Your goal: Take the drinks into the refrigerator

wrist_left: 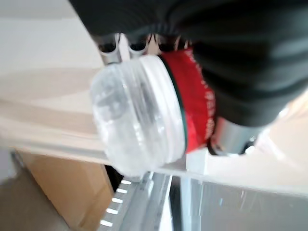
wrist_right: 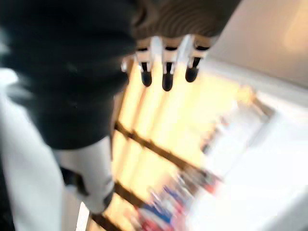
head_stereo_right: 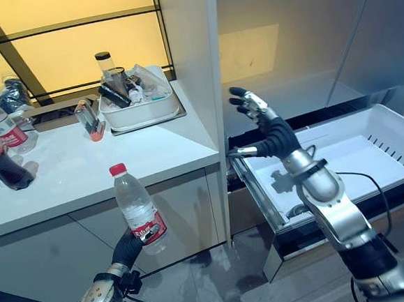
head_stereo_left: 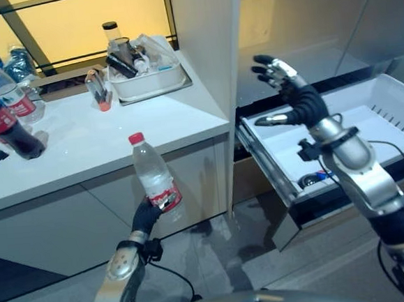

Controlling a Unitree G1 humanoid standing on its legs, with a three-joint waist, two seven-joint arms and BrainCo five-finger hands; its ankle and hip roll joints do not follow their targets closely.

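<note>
The left hand (head_stereo_left: 148, 215) grips a clear water bottle (head_stereo_left: 154, 173) low on its body, fingers curled round the red label, and holds it upright with the red cap at the top. The bottle stands in the air just in front of the white counter (head_stereo_left: 83, 150), its cap above the counter's front edge. In the left wrist view the bottle's ribbed base (wrist_left: 137, 113) faces the camera, with the red label band wrapped by the hand's dark cover.

The right hand (head_stereo_left: 285, 92) is raised over the pulled-out refrigerator drawer (head_stereo_left: 367, 120), well to the right of the bottle. Its fingers are spread and straight, pointing up, the thumb stuck out sideways toward the white upright panel (head_stereo_left: 204, 46) that divides counter from refrigerator. It holds nothing. The right wrist view shows its dark fingertips (wrist_right: 166, 81) in a row, uncurled.

The drawer is white inside and lies open below and beyond the right hand; a small dark item with a blue part (head_stereo_left: 315, 178) sits at its near corner, too small to name.

On the counter beyond the left hand, a white tray (head_stereo_left: 151, 81) holds a jumble of bottles and containers, with a small orange-tipped bottle (head_stereo_left: 98, 89) just beside it. Farther to the hand's left stand a dark cola bottle (head_stereo_left: 3, 128) with a red label and another clear water bottle (head_stereo_left: 4, 86) behind it.
</note>
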